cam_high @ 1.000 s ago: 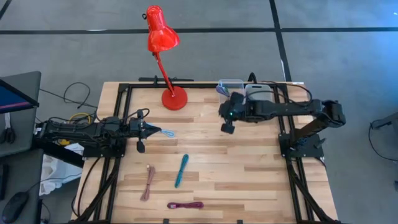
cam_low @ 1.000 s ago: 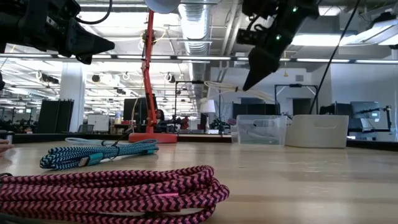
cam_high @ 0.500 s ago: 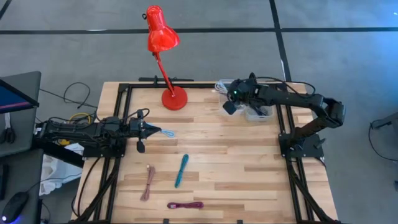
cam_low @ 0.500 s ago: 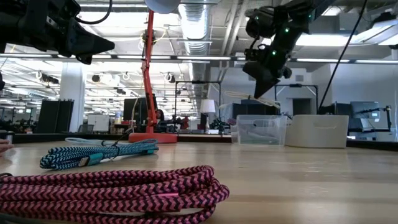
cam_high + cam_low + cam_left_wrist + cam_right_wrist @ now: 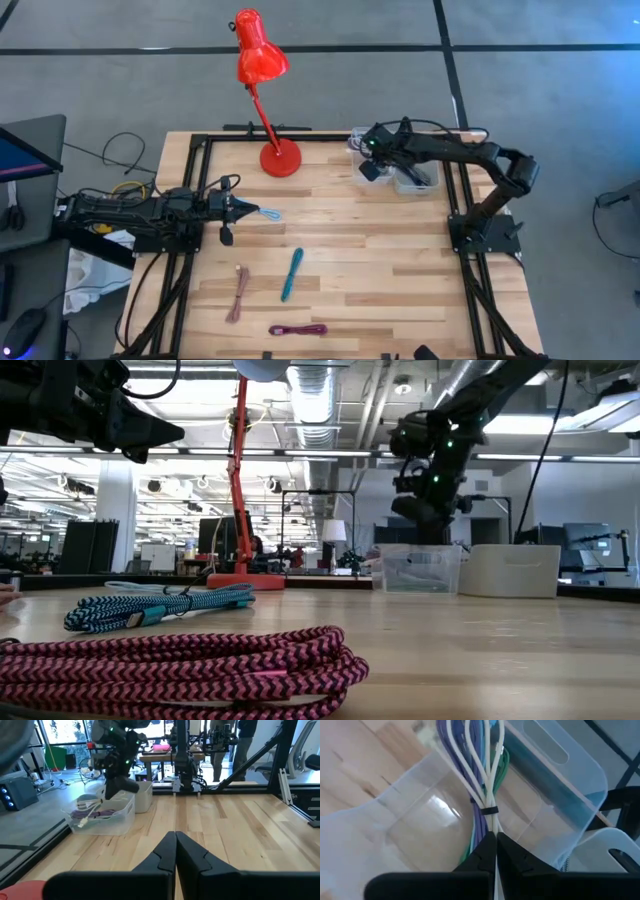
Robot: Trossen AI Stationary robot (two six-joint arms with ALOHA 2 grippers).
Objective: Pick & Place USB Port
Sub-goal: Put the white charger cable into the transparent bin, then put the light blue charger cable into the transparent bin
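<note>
Overhead, right gripper (image 5: 369,168) is hanging over the clear bin (image 5: 384,137) at the far edge; left gripper (image 5: 232,208) is idling, its tips touching, just short of a light-blue cable (image 5: 270,214). Level across the table, the right gripper (image 5: 420,520) is dipping to the bin's (image 5: 420,568) rim. Right wrist: fingers (image 5: 485,851) are pinching a white cable bundle (image 5: 479,770) over the purple cable that is lying inside the bin (image 5: 555,790).

I get even, bright overhead light on the desk (image 5: 400,250) with soft shadows; from low down, ceiling lights glare and the near pink cable (image 5: 170,665) looks sharp.
</note>
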